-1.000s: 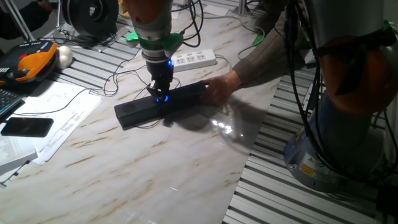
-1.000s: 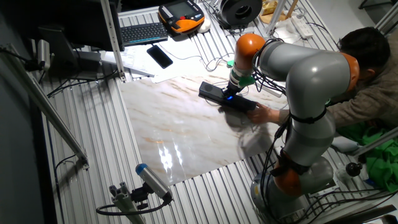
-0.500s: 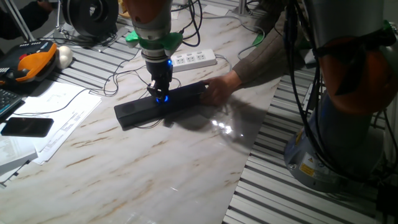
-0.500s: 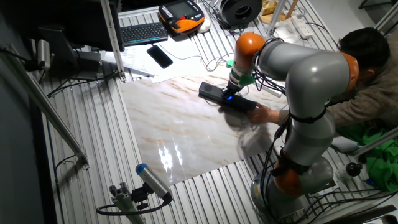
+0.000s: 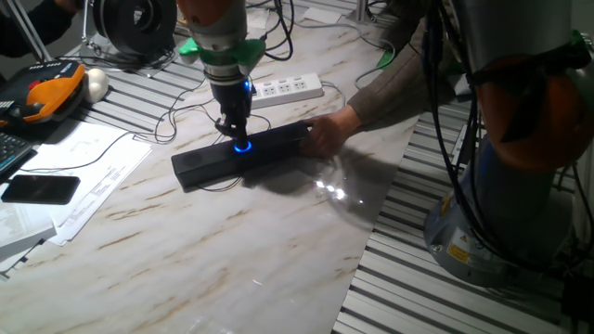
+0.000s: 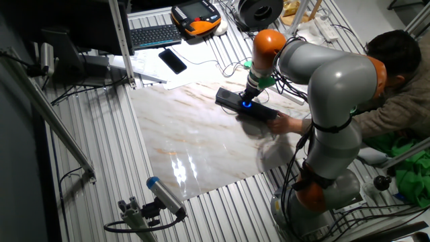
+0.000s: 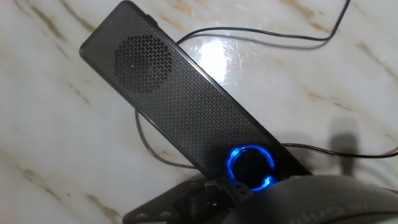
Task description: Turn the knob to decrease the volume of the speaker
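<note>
The long slim black mesh-fronted speaker (image 5: 243, 154) lies flat on the marbled white tabletop (image 5: 232, 250), with its small round black knob (image 5: 241, 147) (ringed in glowing blue) at the middle of its top. The arm's black two-finger gripper (image 5: 233, 127) hangs just above the knob, and whether its fingers are spread or pinched together I cannot tell. A person's bare hand (image 5: 327, 131) rests against the speaker's far end, and a white power strip (image 5: 288, 88) lies just beyond.

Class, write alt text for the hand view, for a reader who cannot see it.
A long black speaker lies diagonally on a marble table, its knob ringed in glowing blue near the bottom of the frame. A thin black cable trails behind it, and dark gripper parts fill the bottom edge.
</note>
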`<state>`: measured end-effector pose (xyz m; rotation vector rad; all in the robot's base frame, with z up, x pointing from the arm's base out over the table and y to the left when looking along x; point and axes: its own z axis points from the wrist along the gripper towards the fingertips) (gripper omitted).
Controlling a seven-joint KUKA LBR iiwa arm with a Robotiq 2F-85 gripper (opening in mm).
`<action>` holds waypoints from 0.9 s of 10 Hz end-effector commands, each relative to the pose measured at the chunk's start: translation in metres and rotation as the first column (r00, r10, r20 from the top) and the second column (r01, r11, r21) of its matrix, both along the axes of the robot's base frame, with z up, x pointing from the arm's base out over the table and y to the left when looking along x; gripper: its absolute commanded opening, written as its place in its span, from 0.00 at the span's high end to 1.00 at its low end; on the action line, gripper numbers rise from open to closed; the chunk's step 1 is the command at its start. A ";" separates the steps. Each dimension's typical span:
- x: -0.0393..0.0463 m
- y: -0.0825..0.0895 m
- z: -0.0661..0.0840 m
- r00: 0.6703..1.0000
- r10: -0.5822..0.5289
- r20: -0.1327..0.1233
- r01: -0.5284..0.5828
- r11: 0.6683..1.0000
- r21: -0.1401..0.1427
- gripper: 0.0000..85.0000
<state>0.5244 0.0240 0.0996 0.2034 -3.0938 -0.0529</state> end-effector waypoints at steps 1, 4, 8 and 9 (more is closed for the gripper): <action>0.0007 0.002 0.005 1.000 0.000 0.000 0.000 1.000 -0.005 1.00; 0.0048 0.008 0.027 1.000 0.002 -0.017 -0.002 1.000 -0.018 1.00; 0.0130 0.021 0.064 1.000 -0.020 -0.018 0.019 0.998 -0.057 1.00; 0.0154 0.024 0.078 1.000 -0.022 -0.021 0.020 0.998 -0.060 1.00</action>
